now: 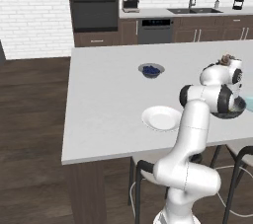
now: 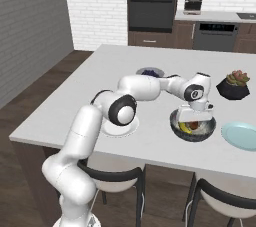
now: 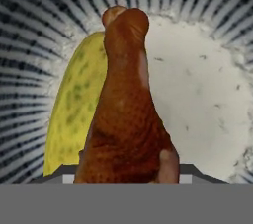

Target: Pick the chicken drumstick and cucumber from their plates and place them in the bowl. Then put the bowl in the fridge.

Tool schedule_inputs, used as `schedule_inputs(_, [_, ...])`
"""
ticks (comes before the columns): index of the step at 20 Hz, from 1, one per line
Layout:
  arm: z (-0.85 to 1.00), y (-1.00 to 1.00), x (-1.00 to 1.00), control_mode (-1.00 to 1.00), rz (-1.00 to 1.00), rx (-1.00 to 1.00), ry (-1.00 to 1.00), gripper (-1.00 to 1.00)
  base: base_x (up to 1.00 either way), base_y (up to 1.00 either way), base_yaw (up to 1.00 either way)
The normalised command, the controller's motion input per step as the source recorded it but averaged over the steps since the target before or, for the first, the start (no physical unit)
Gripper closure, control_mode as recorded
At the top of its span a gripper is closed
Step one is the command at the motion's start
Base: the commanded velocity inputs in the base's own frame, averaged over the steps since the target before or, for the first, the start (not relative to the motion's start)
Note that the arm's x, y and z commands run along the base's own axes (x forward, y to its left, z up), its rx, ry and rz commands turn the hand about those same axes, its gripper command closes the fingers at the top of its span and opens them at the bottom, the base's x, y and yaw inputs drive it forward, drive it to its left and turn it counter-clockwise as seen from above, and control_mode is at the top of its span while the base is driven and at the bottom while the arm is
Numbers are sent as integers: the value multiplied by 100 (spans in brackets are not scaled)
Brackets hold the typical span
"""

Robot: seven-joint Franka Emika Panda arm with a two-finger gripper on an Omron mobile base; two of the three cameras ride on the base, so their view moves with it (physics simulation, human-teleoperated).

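My gripper (image 2: 193, 117) reaches down into the dark speckled bowl (image 2: 176, 127) near the counter's front edge. In the hand view the reddish-brown chicken drumstick (image 3: 127, 119) sits right at the gripper (image 3: 127, 172), which is shut on its thick end, with the thin end pointing away. The yellow-green cucumber (image 3: 71, 104) lies on the bowl's whitish inside (image 3: 202, 99), partly under the drumstick. The drumstick (image 2: 195, 123) and the cucumber (image 2: 186, 128) also show in the right base view. The white plate (image 1: 161, 118) and the blue-green plate (image 2: 243, 136) are bare. The fridge is out of view.
A small bowl of blue berries (image 1: 151, 70) stands mid-counter. A dark pot with a succulent (image 2: 233, 86) sits behind the bowl. Dark stools (image 2: 120, 176) stand under the counter's front edge. Oven, dishwasher and sink line the back wall.
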Motion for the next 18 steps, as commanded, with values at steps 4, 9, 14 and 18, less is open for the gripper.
schedule_inputs(4, [-6,21,0,-100,0,0,0,-100,0,0,0])
schedule_inputs(9, [9,1,-6,-100,0,0,-4,-100,0,0,0])
schedule_inputs(14, [19,11,-31,-100,0,0,-17,-100,0,0,0])
schedule_inputs(18, [29,33,-37,-100,0,-2,-22,-100,0,0,0])
